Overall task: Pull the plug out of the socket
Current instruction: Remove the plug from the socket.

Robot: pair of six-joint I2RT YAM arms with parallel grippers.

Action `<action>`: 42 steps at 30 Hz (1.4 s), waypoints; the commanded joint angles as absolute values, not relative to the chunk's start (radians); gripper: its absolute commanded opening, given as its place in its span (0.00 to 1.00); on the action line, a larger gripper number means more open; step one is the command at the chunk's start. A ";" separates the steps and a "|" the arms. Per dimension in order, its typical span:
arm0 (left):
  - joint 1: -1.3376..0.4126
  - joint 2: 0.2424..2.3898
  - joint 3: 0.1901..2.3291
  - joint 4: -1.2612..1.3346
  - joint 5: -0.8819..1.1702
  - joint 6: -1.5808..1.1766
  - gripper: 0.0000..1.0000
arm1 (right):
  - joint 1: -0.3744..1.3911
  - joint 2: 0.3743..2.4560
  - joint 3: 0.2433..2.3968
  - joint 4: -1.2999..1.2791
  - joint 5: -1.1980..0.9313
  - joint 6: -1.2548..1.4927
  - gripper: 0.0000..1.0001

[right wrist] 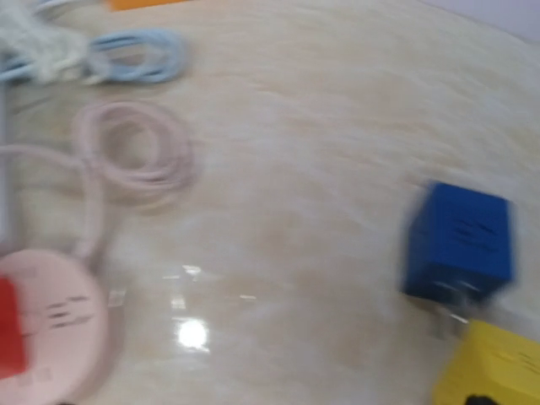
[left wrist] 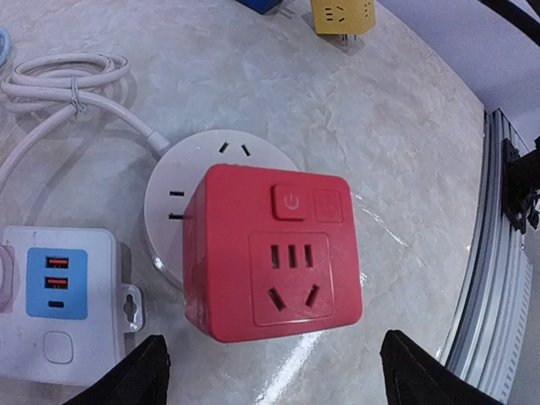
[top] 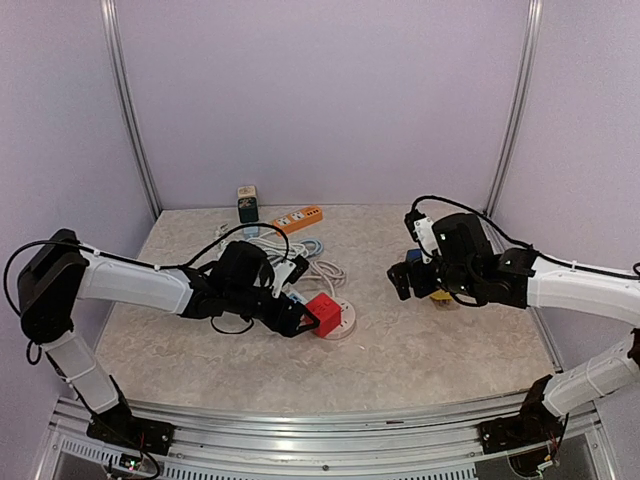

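Note:
A red cube plug with a power button stands plugged on the round white socket; both sit mid-table, the plug on the socket. My left gripper is open just short of the plug, a black fingertip off each side and neither touching it. In the top view this left gripper sits at the plug's left. My right gripper hovers far to the right, open and holding nothing. Its fingertips just show at the bottom edge of the blurred right wrist view.
A blue cube and a yellow cube lie under the right arm. A white power strip and a coiled white cable lie left of the socket. An orange strip and a green box sit at the back.

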State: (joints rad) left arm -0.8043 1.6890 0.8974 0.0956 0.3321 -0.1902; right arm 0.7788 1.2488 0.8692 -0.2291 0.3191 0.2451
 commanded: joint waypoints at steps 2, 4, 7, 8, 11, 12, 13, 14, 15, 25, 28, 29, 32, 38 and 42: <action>-0.808 1.540 0.825 0.117 0.310 -0.227 0.87 | 0.873 1.331 0.941 -0.176 0.315 0.181 1.00; -0.801 1.495 0.797 0.126 0.283 -0.242 0.88 | 0.900 1.361 0.956 -0.149 0.285 0.176 1.00; -0.784 1.413 0.754 0.145 0.232 -0.270 0.90 | 0.944 1.435 1.004 -0.135 0.258 0.182 1.00; -0.775 1.392 0.740 0.153 0.213 -0.280 0.92 | 0.957 1.462 1.022 -0.136 0.254 0.184 0.99; -0.740 1.308 0.693 0.194 0.184 -0.319 0.98 | 1.002 1.540 1.075 -0.141 0.255 0.188 1.00; -0.727 1.286 0.675 0.206 0.174 -0.338 0.99 | 1.017 1.564 1.093 -0.145 0.259 0.187 1.00; -0.712 1.255 0.658 0.222 0.173 -0.356 0.99 | 1.030 1.586 1.110 -0.150 0.265 0.186 1.00; -0.697 1.230 0.641 0.239 0.176 -0.375 0.99 | 1.042 1.607 1.124 -0.154 0.269 0.187 1.00; -0.680 1.212 0.621 0.254 0.172 -0.395 0.99 | 1.051 1.627 1.138 -0.158 0.272 0.190 1.00; -0.561 1.039 0.507 0.281 0.157 -0.511 0.99 | 1.086 1.804 1.270 -0.240 0.311 0.211 1.00; -0.532 1.028 0.509 0.252 0.166 -0.535 0.99 | 1.088 1.850 1.293 -0.264 0.347 0.227 1.00; -0.521 1.029 0.508 0.245 0.174 -0.542 0.99 | 1.088 1.860 1.301 -0.273 0.356 0.230 1.00; -0.493 1.035 0.503 0.237 0.189 -0.562 0.95 | 1.089 1.887 1.315 -0.293 0.368 0.240 1.00; -0.449 1.051 0.511 0.216 0.210 -0.611 0.90 | 1.088 1.931 1.333 -0.307 0.356 0.259 1.00; -0.437 1.080 0.528 0.203 0.248 -0.588 0.94 | 1.088 1.949 1.333 -0.298 0.357 0.271 0.95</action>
State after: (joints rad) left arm -0.4500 1.0500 0.5167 0.2436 0.2043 -0.5850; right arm 1.0779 1.9198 1.3121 -0.2817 0.3454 0.2443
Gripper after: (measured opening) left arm 0.922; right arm 0.979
